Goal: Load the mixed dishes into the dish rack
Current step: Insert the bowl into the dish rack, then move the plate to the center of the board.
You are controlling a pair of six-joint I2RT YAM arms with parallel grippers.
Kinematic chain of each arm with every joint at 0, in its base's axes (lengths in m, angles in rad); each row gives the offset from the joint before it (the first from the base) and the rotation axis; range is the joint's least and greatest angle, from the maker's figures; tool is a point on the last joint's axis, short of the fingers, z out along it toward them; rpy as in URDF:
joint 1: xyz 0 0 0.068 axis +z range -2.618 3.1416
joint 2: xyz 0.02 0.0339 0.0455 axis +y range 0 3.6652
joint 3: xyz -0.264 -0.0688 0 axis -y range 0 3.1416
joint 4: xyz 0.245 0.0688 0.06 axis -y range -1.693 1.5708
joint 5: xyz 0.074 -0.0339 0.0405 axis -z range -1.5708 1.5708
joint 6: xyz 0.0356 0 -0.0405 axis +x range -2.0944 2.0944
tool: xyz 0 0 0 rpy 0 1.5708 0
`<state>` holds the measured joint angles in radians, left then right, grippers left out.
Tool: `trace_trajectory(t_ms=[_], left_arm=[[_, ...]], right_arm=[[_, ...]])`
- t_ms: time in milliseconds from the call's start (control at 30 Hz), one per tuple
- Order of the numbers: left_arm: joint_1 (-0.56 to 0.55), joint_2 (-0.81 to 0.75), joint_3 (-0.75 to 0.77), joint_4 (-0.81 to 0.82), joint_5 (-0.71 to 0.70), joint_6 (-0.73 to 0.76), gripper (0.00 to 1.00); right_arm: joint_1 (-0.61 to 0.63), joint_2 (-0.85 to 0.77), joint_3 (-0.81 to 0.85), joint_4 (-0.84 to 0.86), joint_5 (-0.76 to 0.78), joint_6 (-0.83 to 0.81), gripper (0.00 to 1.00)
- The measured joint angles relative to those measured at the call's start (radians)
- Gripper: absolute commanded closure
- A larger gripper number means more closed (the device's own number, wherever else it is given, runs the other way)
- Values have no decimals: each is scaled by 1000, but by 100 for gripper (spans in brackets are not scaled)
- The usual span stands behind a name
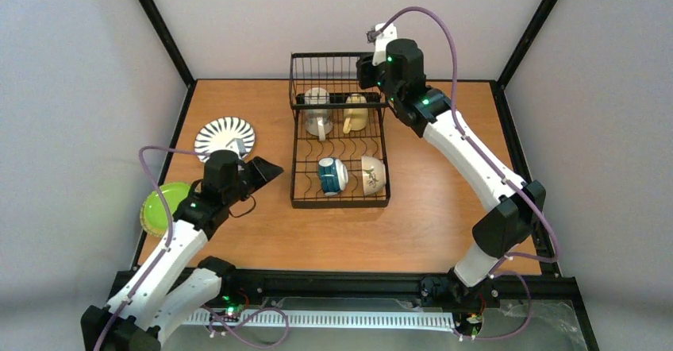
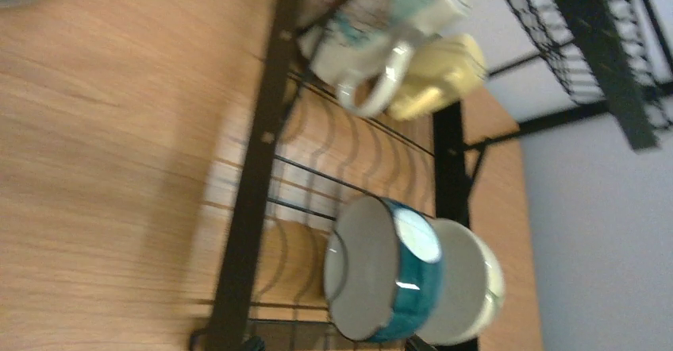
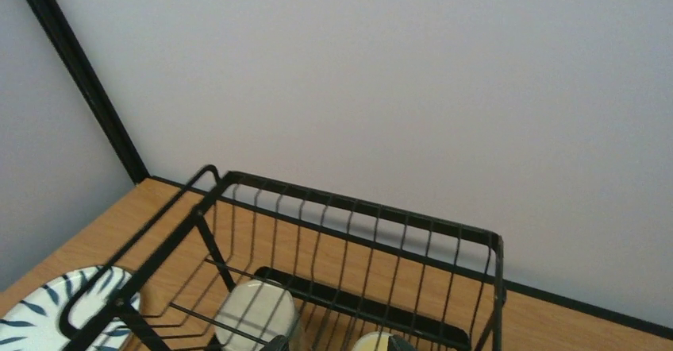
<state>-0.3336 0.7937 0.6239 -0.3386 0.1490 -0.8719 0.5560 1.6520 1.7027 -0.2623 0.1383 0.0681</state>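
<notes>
Hovering my left gripper (image 1: 272, 170) just off the left rail of the dish rack (image 1: 340, 203), fingers spread wide, nothing between them. My right gripper (image 1: 367, 67) hangs high over the rack's far right corner. Its fingertips show at the bottom edge of its own camera's view, parted wide.

Cups look done. The cream mug (image 1: 317, 109) and yellow mug (image 1: 355, 113) sit side by side toward the far end, the cream one's handle pointing near. The teal cup (image 1: 332, 175) and cream bowl (image 1: 372, 175) are tipped on their sides at the near end.

Plates are what's left, I reckon. The striped plate (image 1: 225, 136) lies flat and face up on the table (image 1: 428, 232), far-left of my left gripper and apart from the rack. The green plate (image 1: 165, 206) lies flat near the left edge, partly hidden by my left arm.

The rack's long axis runs near to far, and the wavy wires in its bare middle stretch run near to far too. Next move, as I judge it: swing left, pinch the striped plate by its rim, stand it on edge and lower it into those wires, clear of the mugs
</notes>
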Motion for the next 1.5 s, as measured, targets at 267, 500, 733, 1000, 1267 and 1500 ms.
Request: trace_trajectory(t_ms=[267, 500, 733, 1000, 1267, 1500], left_arm=[[2, 43, 120, -237, -332, -119, 0], [245, 60, 83, -254, -308, -200, 0], [475, 153, 22, -178, -191, -238, 0], [529, 253, 13, -39, -130, -269, 0], [581, 319, -16, 55, -114, -284, 0], [620, 409, -16, 95, -99, -290, 0]], right_arm=[[55, -1, 70, -31, -20, 0, 28], [104, -1, 70, -49, -40, -1, 28], [169, 0, 65, -48, -53, -17, 28], [238, 78, 149, -56, -93, -64, 30], [345, 332, 372, -102, -113, -131, 32], [359, 404, 423, -125, -112, -143, 35]])
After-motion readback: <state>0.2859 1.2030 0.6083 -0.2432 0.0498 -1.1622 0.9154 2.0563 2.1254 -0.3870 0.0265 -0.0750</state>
